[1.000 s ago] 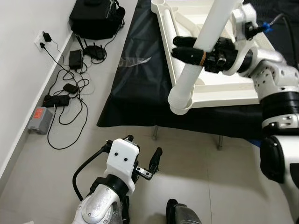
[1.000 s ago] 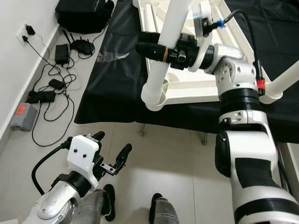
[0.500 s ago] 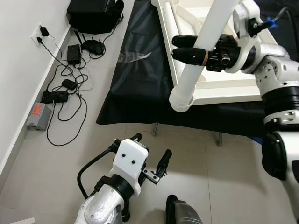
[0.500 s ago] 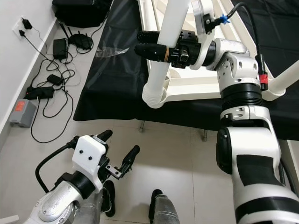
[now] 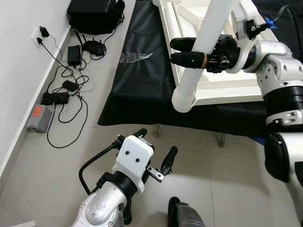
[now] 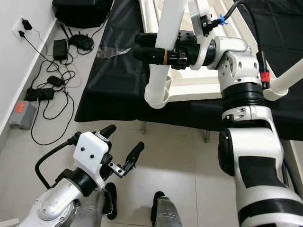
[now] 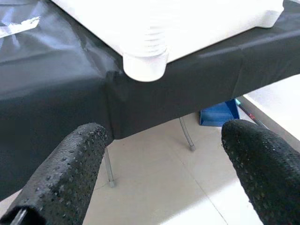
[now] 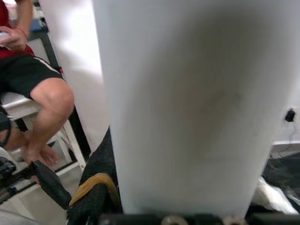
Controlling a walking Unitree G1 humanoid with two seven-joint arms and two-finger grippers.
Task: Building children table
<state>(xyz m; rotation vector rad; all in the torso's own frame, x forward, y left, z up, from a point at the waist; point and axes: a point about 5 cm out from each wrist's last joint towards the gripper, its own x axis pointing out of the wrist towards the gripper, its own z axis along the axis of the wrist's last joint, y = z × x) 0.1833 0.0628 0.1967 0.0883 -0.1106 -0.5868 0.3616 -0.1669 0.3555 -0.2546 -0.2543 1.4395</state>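
My right gripper (image 5: 176, 51) is shut on a white tubular table leg (image 5: 187, 87), holding it tilted above the front left corner of the upturned white tabletop (image 5: 227, 93). The leg's ribbed lower end hangs just past the tabletop's edge. In the right wrist view the leg (image 8: 187, 103) fills the space between my fingers (image 8: 93, 194). The tabletop lies on a bench draped in black cloth (image 5: 137, 85). My left gripper (image 5: 155, 144) stands open at about bench-top height, in front of the bench. Its fingers (image 7: 61, 173) point at the leg's end (image 7: 143, 65).
Cables, a power strip (image 5: 56, 99), a grey box (image 5: 39, 118) and a black bag (image 5: 92, 14) lie along the left wall. Another white leg (image 6: 289, 78) juts out at the right. A seated person's legs (image 8: 42, 98) show in the right wrist view. Thin metal bench legs (image 5: 221, 141) stand on the tiles.
My left arm has come up and forward towards the bench, fingers still open. My right gripper has shifted slightly left with the leg in it.
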